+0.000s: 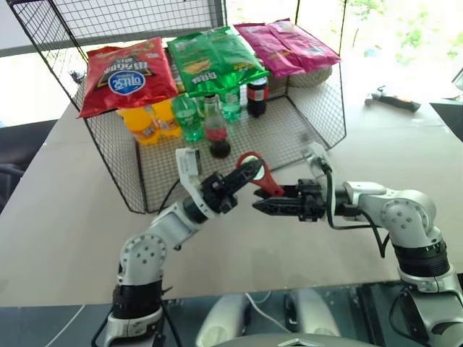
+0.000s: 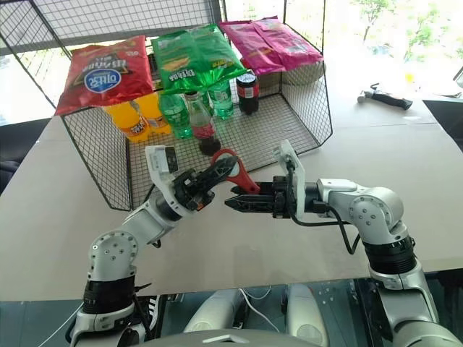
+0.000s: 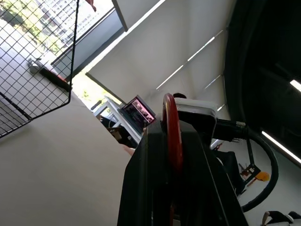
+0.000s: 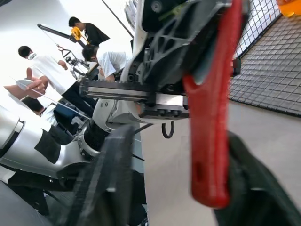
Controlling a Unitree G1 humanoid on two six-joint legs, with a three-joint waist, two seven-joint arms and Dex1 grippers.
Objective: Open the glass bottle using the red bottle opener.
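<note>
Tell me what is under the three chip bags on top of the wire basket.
Drinks stand under the chip bags: orange bottles, green bottles, the glass bottle and a dark red-capped bottle. The bags cover anything further back.

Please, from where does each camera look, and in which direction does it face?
Head views: look forward and down at the table and wire basket; both arms show.
Left wrist view: looks along the left gripper, shut on the red bottle opener.
Right wrist view: looks along the right gripper at the opener's handle and people behind.
Shared: the opener.
</note>
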